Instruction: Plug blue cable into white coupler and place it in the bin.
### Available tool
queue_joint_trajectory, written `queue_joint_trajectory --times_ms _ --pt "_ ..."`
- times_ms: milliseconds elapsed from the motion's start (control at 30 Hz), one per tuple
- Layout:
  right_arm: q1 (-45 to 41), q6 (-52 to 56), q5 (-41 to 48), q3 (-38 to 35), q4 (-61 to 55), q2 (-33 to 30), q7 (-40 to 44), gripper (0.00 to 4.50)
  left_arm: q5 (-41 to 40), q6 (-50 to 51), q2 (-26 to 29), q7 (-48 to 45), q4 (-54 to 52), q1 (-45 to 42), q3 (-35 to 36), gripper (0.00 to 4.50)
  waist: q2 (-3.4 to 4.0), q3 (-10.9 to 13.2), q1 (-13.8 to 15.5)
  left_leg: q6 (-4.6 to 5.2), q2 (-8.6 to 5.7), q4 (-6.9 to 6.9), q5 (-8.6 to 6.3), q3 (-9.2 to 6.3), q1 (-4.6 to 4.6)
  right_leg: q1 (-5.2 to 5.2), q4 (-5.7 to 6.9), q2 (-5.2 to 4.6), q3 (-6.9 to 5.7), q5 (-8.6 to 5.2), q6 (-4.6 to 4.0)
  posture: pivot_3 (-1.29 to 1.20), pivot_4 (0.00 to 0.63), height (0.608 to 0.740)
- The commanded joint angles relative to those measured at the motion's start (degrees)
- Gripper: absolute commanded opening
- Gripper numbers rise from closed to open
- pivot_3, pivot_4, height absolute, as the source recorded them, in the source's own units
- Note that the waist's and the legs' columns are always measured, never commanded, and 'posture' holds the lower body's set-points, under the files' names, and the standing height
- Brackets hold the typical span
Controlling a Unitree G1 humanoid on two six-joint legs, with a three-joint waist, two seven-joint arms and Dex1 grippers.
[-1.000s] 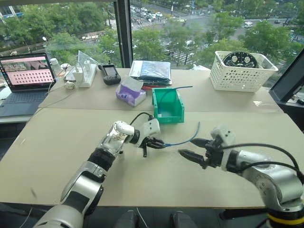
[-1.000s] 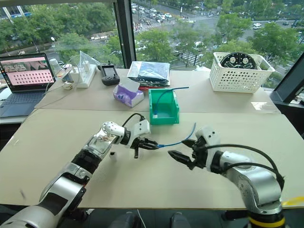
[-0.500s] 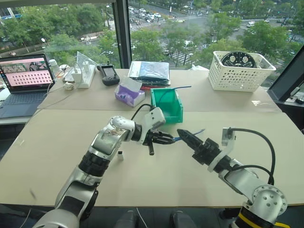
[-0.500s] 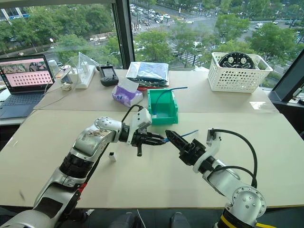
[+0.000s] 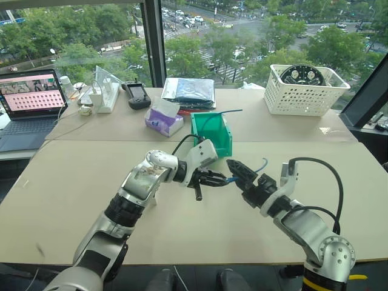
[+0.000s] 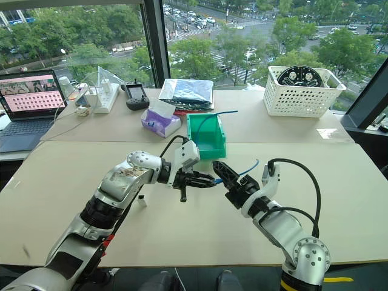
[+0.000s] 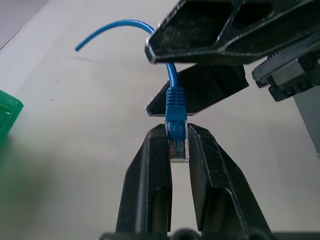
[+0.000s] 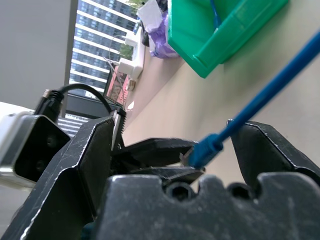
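Blue cable (image 7: 176, 107) over beige table (image 5: 73, 182) (trees past window (image 5: 200, 36)).

Desk (image 5: 73, 182): pale beige, two tops pushed together.
Near top: small white coupler (image 6: 142, 200).
Far top: green bin (image 5: 213, 134), white lattice basket (image 5: 306, 91), purple tissue pack (image 5: 160, 120), laptop (image 5: 27, 106), black handset (image 5: 138, 95), blue packet (image 5: 191, 91).

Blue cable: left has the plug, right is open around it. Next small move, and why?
Probably shut the right gripper on the blue cable just behind the plug. The left gripper pinches the plug itself, and the right's open fingers already straddle the cable there. The white coupler lies unheld on the table.
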Motion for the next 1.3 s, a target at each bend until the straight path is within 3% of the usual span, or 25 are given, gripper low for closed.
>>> queue_joint_trajectory --times_ms 33,400,533,600,767,933,1167,1300 --pt "0.6 -3.6 2.8 1.4 -1.6 -2.1 -0.2 3.66 -0.6 -1.8 0.0 0.0 -0.6 -1.5 -0.3 0.07 0.00 0.0 0.0 0.00 0.00 0.00 0.00 0.00 0.00 0.00 0.00 0.00 0.00 0.00 0.00 0.00 0.150 0.740" --pt "1.4 -8.8 5.4 5.4 -1.5 -6.6 0.3 0.07 -0.4 -3.1 -0.4 0.6 -0.2 -1.4 -0.7 0.07 0.00 0.0 0.1 0.00 0.01 0.00 0.00 0.00 -0.02 0.00 -0.05 0.00 0.00 -0.02 0.03 0.00 0.150 0.740" --pt "1.4 -9.6 5.4 6.1 -1.3 -7.9 0.9 0.02 -0.5 -3.8 -0.6 1.1 0.2 -1.3 -0.3 0.07 0.00 0.0 0.1 0.01 0.02 0.00 0.00 0.00 -0.03 0.00 -0.06 0.00 0.00 -0.02 0.03 0.00 0.150 0.740" --pt "0.4 -10.6 5.0 5.1 -0.8 -8.9 1.6 0.00 -1.5 -2.9 -0.6 1.2 0.0 -1.3 0.9 1.08 0.00 0.0 0.1 0.01 0.01 0.00 0.00 0.00 -0.04 0.00 -0.06 0.00 0.00 -0.02 0.03 0.00 0.150 0.740" --pt "-3.0 -12.1 5.8 2.7 1.3 -12.1 3.1 0.00 -4.1 -0.3 1.8 1.8 -2.1 -1.1 4.8 2.68 0.00 0.0 0.0 0.01 0.02 0.01 0.00 0.00 -0.05 0.00 -0.06 0.00 0.00 -0.03 0.04 0.00 0.150 0.740" --pt "-6.6 -11.3 7.2 2.0 5.5 -15.9 5.2 0.00 -7.2 3.7 7.8 3.3 -6.8 1.4 10.9 4.48 0.00 0.0 -0.1 0.01 0.06 -0.05 0.00 0.00 -0.03 -0.02 -0.06 0.05 0.00 -0.04 0.01 0.00 0.150 0.740" --pt "-16.1 -5.8 4.2 4.8 18.0 -20.0 13.2 0.00 -20.5 18.9 20.9 4.8 -20.5 9.4 31.7 4.48 0.06 0.1 -0.8 0.03 0.09 -0.08 -0.01 0.03 -0.04 -0.08 -0.06 0.09 0.02 -0.02 -0.07 0.00 0.150 0.740" --pt "-20.9 -2.8 -0.9 6.6 23.8 -20.6 18.9 0.00 -22.1 21.3 24.0 9.8 -25.8 18.1 40.7 4.48 0.07 0.1 -0.7 0.03 0.08 -0.09 -0.01 0.05 0.00 -0.06 -0.06 0.08 0.04 -0.02 -0.06 0.00 0.150 0.740"
